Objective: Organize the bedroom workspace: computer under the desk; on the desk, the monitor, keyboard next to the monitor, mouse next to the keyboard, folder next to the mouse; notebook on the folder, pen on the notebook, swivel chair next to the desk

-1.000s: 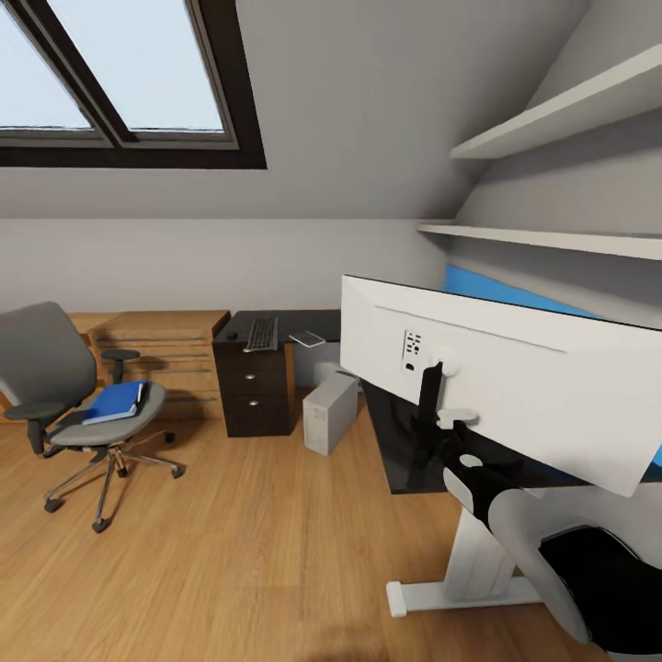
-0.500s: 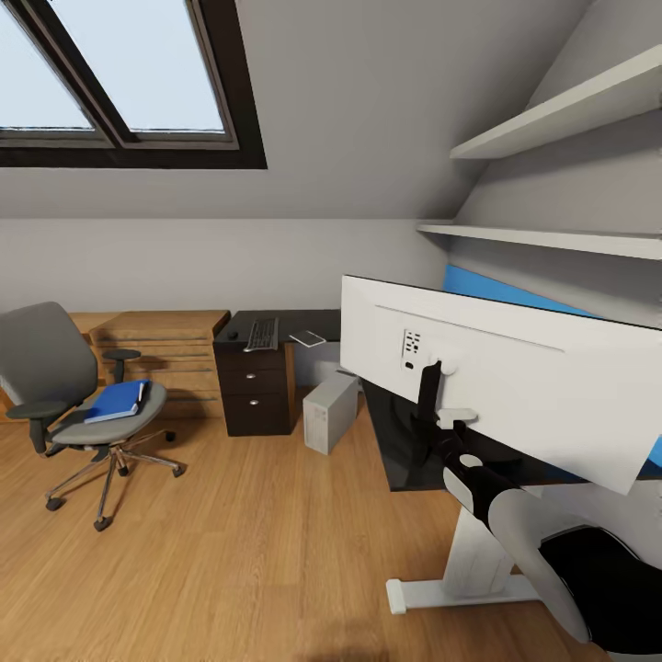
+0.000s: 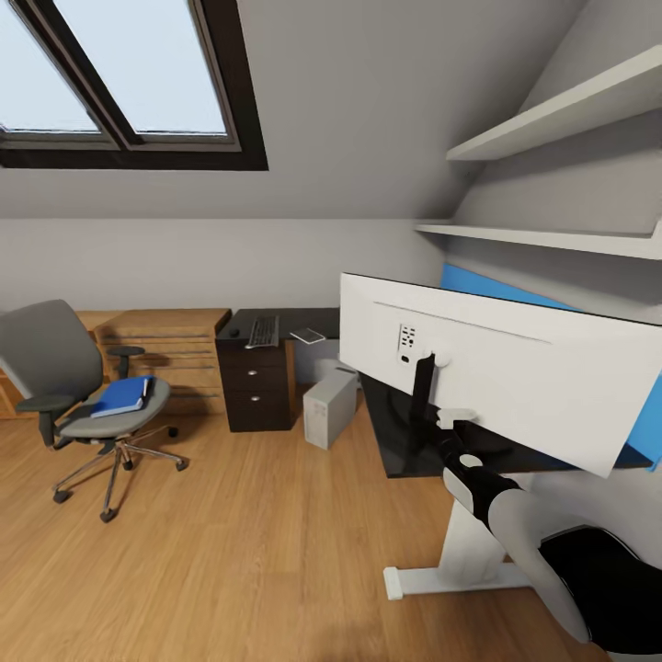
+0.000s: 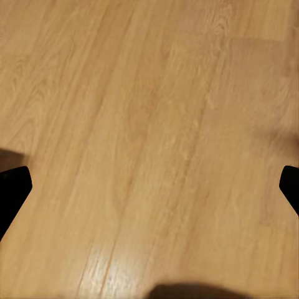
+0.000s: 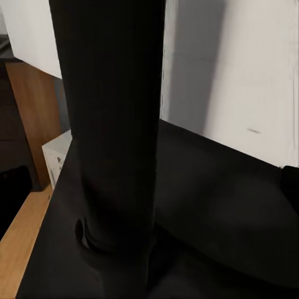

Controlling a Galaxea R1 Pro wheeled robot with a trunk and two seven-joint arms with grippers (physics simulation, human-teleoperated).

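The monitor [image 3: 496,377] stands on the black desk [image 3: 391,450], its white back toward me. My right gripper [image 3: 436,427] is open at the monitor's black stand [image 5: 109,124], one fingertip on each side and apart from it. My left gripper [image 4: 149,187] is open over bare wooden floor. The blue folder [image 3: 119,397] lies on the seat of the grey swivel chair [image 3: 55,354] at left. The keyboard [image 3: 263,331] and the small black mouse [image 3: 233,334] lie on the desk's far wing. The grey computer [image 3: 329,407] stands on the floor beside the drawer unit [image 3: 257,391].
A wooden chest of drawers [image 3: 165,354] stands against the back wall, between the chair and the drawer unit. Two wall shelves [image 3: 552,241] hang above the desk at right. A thin flat item [image 3: 308,336] lies right of the keyboard. Open wooden floor [image 3: 248,552] spreads in front.
The whole picture has shifted slightly, so the camera moved. The monitor's right end now shows, with blue panel beyond it. My right arm stays at the stand.
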